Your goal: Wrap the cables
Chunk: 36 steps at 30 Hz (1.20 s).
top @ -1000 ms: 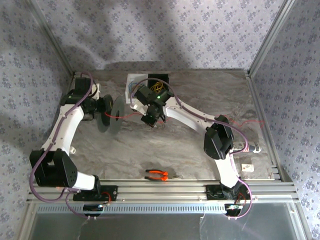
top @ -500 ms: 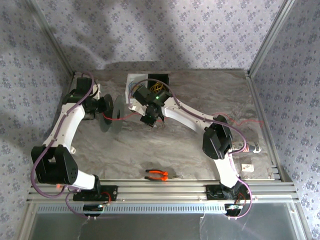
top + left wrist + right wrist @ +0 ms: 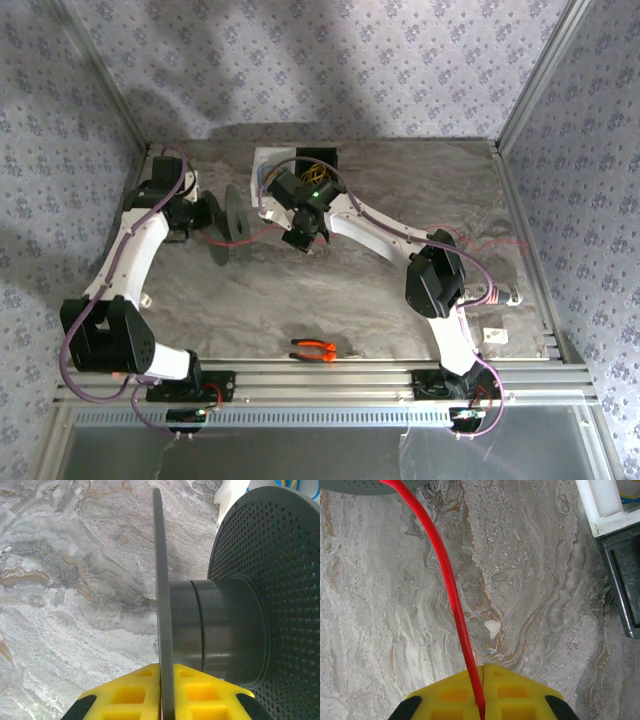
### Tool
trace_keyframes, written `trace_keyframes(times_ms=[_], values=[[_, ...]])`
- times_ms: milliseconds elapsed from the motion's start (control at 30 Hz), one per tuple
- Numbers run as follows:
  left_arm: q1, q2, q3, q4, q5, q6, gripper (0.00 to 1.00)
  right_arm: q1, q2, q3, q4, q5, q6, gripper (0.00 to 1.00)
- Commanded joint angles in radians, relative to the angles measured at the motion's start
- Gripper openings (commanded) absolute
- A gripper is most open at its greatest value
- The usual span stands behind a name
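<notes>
Since a second ago the reel (image 3: 236,222) has tilted a little, and the left jaws have closed in. They now clamp the reel's near flange, with yellow pads (image 3: 122,696) on either side of it. Right of the reel, the red cable (image 3: 447,580) curves across to the right jaws, which are shut on it well above the worktop (image 3: 400,190). The risk I see is that a hard pull on the cable could twist the thin flange out of the pads.
</notes>
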Motion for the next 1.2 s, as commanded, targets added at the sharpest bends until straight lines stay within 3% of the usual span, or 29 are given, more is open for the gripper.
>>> trace_keyframes(times_ms=[0, 400, 867, 1167], values=[[-0.004, -0.032, 0.007, -0.005, 0.006, 0.0, 0.16, -0.012, -0.021, -0.023, 0.011, 0.014, -0.001, 0.0], [-0.005, 0.008, 0.056, -0.009, 0.016, 0.005, 0.3, -0.014, -0.13, -0.145, 0.11, 0.022, -0.016, 0.0], [-0.005, 0.042, 0.069, 0.004, 0.033, 0.015, 0.31, -0.016, 0.016, 0.017, 0.043, 0.073, 0.024, 0.0], [-0.005, 0.155, 0.145, 0.048, -0.029, 0.053, 0.31, -0.032, 0.081, 0.108, 0.036, 0.102, 0.067, 0.0]])
